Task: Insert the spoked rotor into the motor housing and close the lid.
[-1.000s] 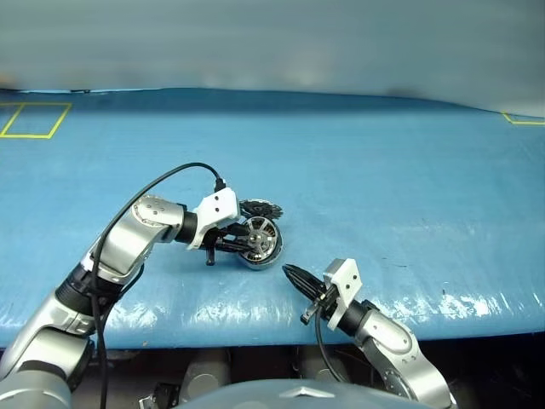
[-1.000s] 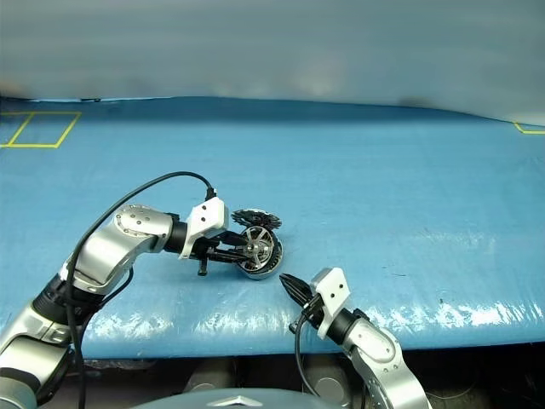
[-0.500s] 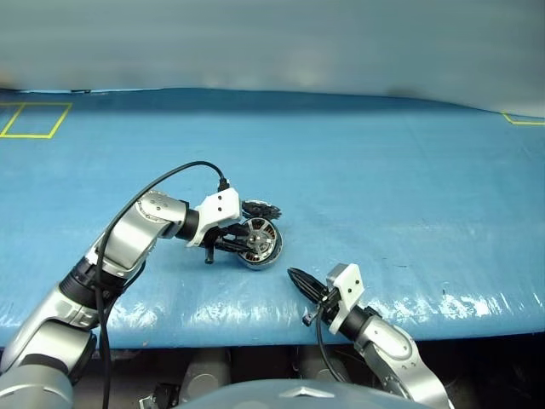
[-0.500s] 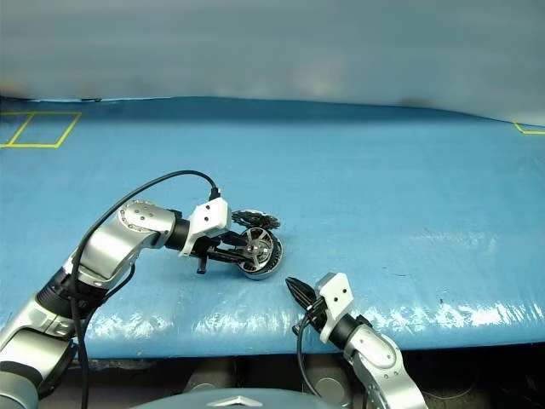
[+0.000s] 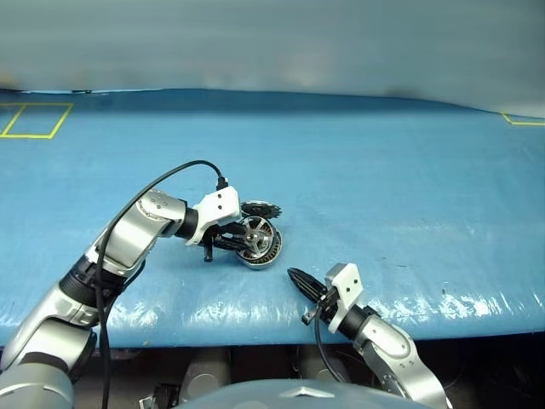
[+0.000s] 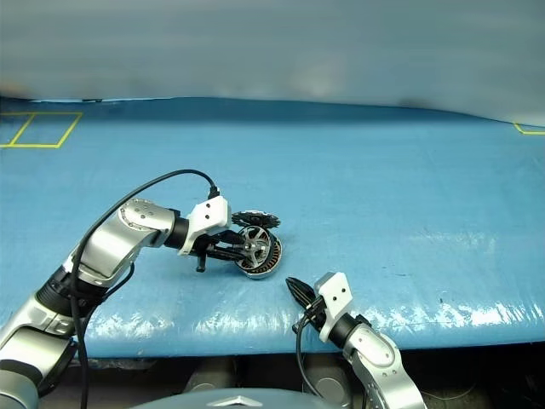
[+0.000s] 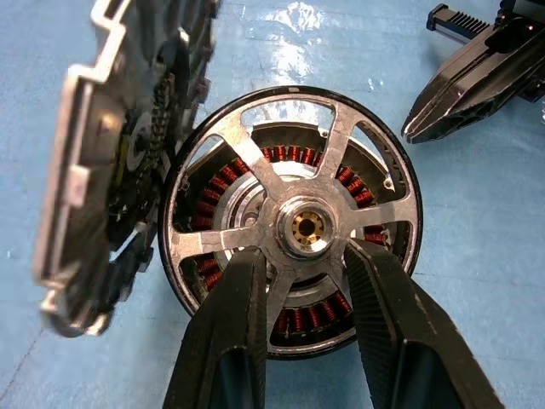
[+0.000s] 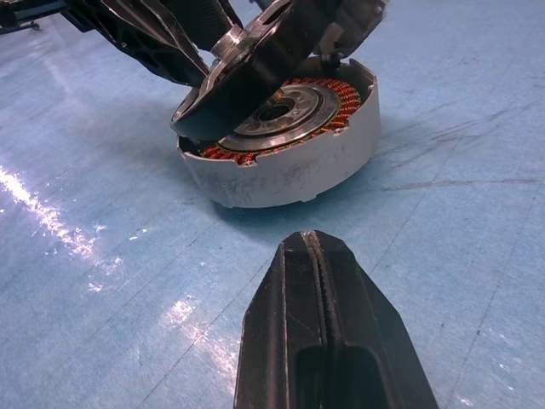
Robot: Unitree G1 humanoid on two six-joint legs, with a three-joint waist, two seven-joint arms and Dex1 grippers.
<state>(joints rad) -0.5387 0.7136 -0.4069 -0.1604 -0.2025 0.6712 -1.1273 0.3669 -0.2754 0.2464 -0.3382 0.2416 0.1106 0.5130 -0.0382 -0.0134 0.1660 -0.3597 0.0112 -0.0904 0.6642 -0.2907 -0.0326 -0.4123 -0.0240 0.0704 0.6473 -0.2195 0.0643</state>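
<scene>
Left eye view: motor housing [image 5: 258,244] on blue counter [image 5: 409,196], lid [image 5: 260,209] raised just behind it; left wrist view: left gripper [image 7: 305,281] jaws pinching spoked rotor [image 7: 294,226] over housing, tilt risks jamming; right wrist view: right gripper [image 8: 319,281] jaws pressed together, near housing.

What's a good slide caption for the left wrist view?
Left gripper holds the spoked rotor by its hub over the motor housing, lid open.
</scene>
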